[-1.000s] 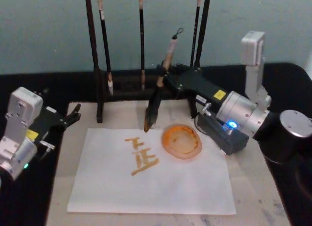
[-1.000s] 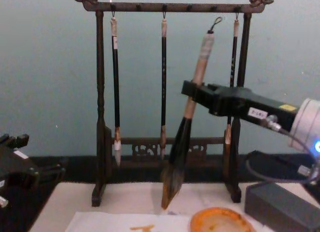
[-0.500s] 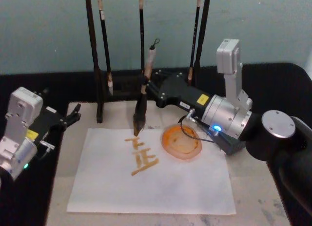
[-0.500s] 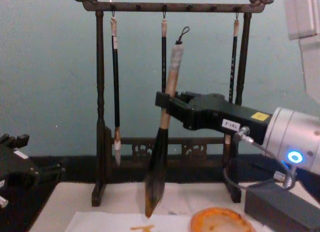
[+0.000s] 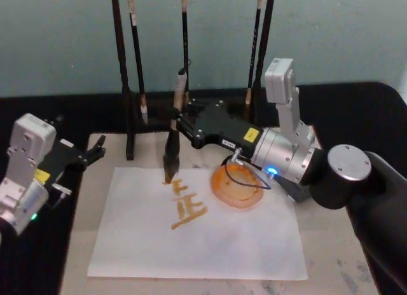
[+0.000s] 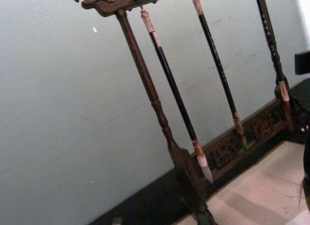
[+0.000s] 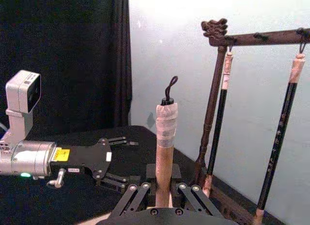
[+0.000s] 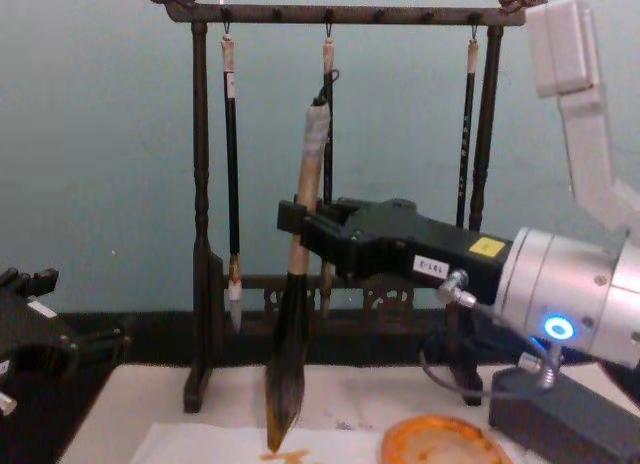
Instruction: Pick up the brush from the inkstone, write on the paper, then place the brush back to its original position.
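Right gripper (image 5: 180, 121) clamped on brush (image 5: 170, 156) — tip at paper (image 5: 241, 244) (near upright), left gripper (image 5: 86, 156) spread, idle far left

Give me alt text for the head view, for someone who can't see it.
The right gripper holds the brush nearly upright, tip at the orange strokes on the paper. The inkstone lies just right of them; the left gripper is parked open at the left.
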Controlling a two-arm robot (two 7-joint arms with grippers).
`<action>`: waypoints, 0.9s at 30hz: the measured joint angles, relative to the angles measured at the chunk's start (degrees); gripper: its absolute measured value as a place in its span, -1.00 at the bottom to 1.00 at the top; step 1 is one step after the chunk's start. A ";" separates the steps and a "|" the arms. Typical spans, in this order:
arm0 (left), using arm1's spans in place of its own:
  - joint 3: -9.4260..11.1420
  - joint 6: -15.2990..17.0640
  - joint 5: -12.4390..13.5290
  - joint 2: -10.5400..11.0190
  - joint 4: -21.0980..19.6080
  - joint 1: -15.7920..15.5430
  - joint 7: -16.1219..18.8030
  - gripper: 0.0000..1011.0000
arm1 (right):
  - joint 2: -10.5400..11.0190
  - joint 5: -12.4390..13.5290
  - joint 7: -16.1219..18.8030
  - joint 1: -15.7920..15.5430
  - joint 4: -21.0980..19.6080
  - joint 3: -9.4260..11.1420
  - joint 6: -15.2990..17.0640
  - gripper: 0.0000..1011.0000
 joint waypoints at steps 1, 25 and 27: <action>0.00 0.00 0.00 0.00 0.00 0.00 0.00 1.00 | -0.08 -0.09 0.06 0.01 0.12 0.02 -0.01 -0.65; 0.00 0.00 0.00 0.00 0.00 0.00 0.00 1.00 | -0.98 -2.64 0.31 -0.40 1.21 0.42 -0.06 -0.65; 0.00 0.00 0.00 0.00 0.00 0.00 0.00 1.00 | -0.98 -2.72 0.34 -0.47 1.11 0.44 0.04 -0.65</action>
